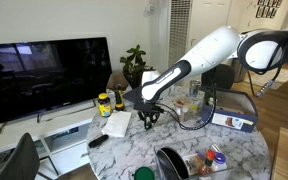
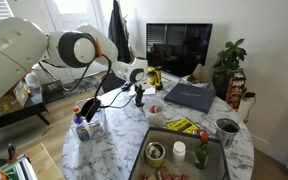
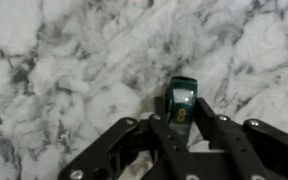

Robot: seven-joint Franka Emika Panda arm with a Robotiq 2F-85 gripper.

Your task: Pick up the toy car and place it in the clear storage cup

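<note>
Because the coming move depends on where the clear storage cup lies from my loaded gripper, each view is checked for that relation.

Exterior view, arm entering from the right: my gripper (image 1: 149,120) points down at the bench (image 1: 134,150), to the right of the television (image 1: 44,75) and nearer the camera than its screen. The toy car is too small to make out here, and I cannot pick out the cup with confidence.

Exterior view, arm entering from the left: my gripper (image 2: 139,100) hangs low over the bench (image 2: 114,150), in front of the television (image 2: 179,48) and off its left edge. A squat whitish container, which I take to be the clear storage cup (image 2: 156,116), stands in front of the television's left half. That places it just beside my gripper, on the side towards the screen's centre and a little nearer the camera. A red item sits at its mouth, and I cannot tell what it is.

Wrist view, television out of frame: the toy car (image 3: 182,95) sits between the tips of my gripper (image 3: 184,110), and my fingers (image 3: 170,118) are drawn in against its flanks. I judge this to be a pinch across the car's width. Its long axis runs straight away from the wrist. The bench (image 3: 64,70) lies beneath, and I cannot tell whether the car is clear of the marble.

Judgement: lift first, then a short sideways carry to the cup.
</note>
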